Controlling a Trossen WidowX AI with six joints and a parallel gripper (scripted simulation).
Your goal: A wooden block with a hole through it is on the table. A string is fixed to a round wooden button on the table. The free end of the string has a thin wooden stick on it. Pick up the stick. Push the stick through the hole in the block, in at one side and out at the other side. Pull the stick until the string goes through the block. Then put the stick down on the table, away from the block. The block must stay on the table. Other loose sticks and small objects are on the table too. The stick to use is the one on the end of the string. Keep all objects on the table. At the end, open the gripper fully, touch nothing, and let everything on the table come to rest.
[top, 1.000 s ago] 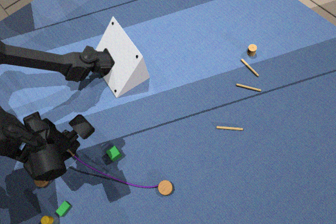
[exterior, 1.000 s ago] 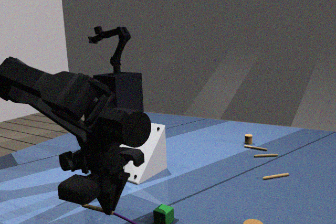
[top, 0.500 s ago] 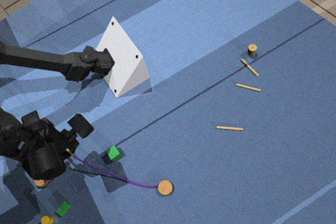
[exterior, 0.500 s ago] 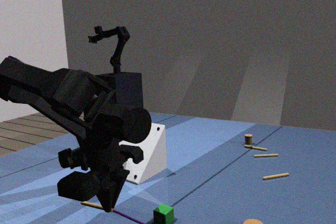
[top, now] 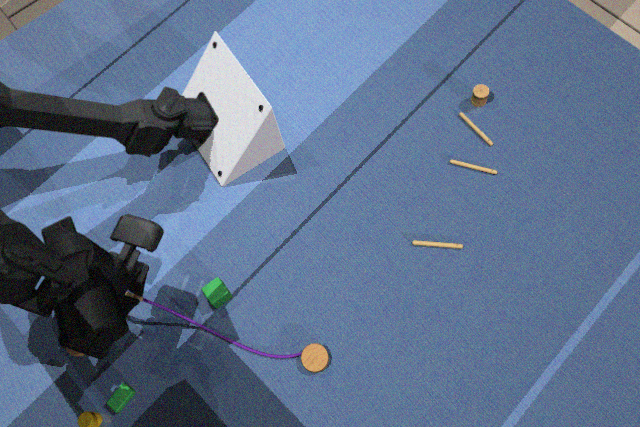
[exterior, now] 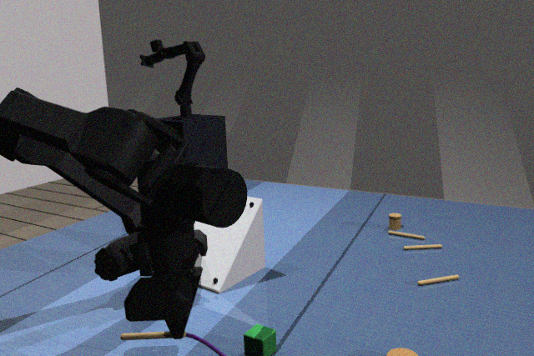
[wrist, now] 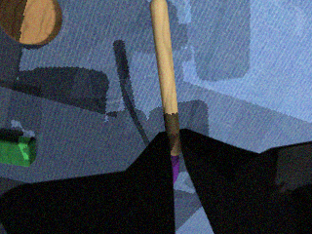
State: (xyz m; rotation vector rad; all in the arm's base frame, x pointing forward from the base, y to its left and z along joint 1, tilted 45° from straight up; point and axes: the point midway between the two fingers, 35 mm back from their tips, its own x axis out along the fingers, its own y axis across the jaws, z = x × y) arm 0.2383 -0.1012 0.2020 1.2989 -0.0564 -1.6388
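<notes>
My gripper (top: 128, 291) (exterior: 175, 333) (wrist: 173, 137) is low over the table at the front left and is shut on the thin wooden stick (top: 135, 296) (exterior: 144, 335) (wrist: 164, 73) near its string end. The stick lies about level, just above the table. The purple string (top: 206, 329) (exterior: 209, 344) (wrist: 175, 170) runs from the stick to the round wooden button (top: 314, 357) (exterior: 400, 351). A tan wooden piece (top: 75, 353) (wrist: 31, 19) shows beside the gripper, mostly hidden by it; I cannot tell whether it has a hole.
A green cube (top: 216, 292) (exterior: 259, 340) lies close to the string. A green block (top: 120, 397) (wrist: 17, 150) and a yellow cylinder (top: 89, 418) lie at the front left. A white wedge (top: 237, 112) (exterior: 233, 248) stands behind. Three loose sticks (top: 437, 244) (top: 473, 167) (top: 475, 128) and a small cork (top: 480, 94) lie far right.
</notes>
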